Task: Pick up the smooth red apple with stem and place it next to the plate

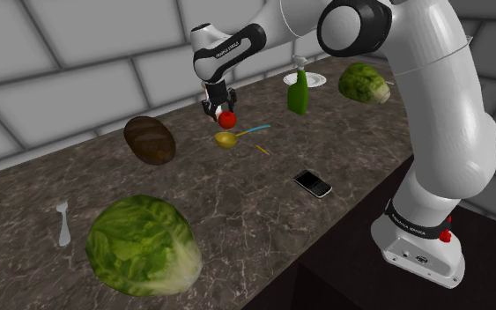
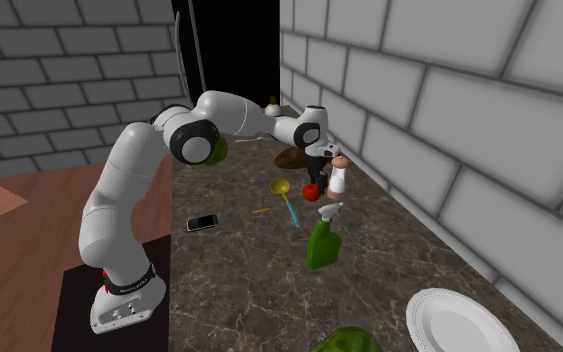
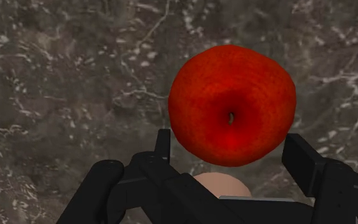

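Nearest on the dark veined counter lies a head of lettuce, then a phone. Past them the gripper is open at the red apple, near a yellow spoon. Farther on stands a green spray bottle, and the white plate behind it, well apart from the apple
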You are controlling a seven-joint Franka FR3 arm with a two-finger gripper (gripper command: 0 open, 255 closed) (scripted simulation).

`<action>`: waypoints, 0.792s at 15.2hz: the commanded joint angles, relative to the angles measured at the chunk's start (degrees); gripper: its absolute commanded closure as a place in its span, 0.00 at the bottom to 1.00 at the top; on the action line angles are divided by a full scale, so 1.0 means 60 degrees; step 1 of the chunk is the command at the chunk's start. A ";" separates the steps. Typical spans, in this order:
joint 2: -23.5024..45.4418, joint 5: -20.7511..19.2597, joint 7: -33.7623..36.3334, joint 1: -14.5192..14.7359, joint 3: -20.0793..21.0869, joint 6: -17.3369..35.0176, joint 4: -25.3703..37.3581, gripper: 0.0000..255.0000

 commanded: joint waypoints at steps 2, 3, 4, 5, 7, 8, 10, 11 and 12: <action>0.0006 0.0002 0.0000 0.0000 0.0000 -0.0005 -0.0003 1.00; 0.0006 0.0001 0.0001 0.0001 0.0001 -0.0005 -0.0003 1.00; 0.0007 0.0001 0.0001 0.0001 0.0001 -0.0003 -0.0004 1.00; 0.0007 0.0001 -0.0001 -0.0001 0.0000 -0.0003 -0.0003 1.00; -0.0085 0.0023 -0.0036 -0.0001 0.0011 -0.0204 0.0108 1.00; -0.0128 0.0033 -0.0053 -0.0001 0.0015 -0.0306 0.0168 1.00; -0.0205 0.0053 -0.0087 0.0001 0.0024 -0.0516 0.0304 1.00; -0.0242 0.0063 -0.0104 0.0002 0.0028 -0.0622 0.0374 1.00; -0.0276 0.0072 -0.0122 0.0003 0.0032 -0.0728 0.0447 1.00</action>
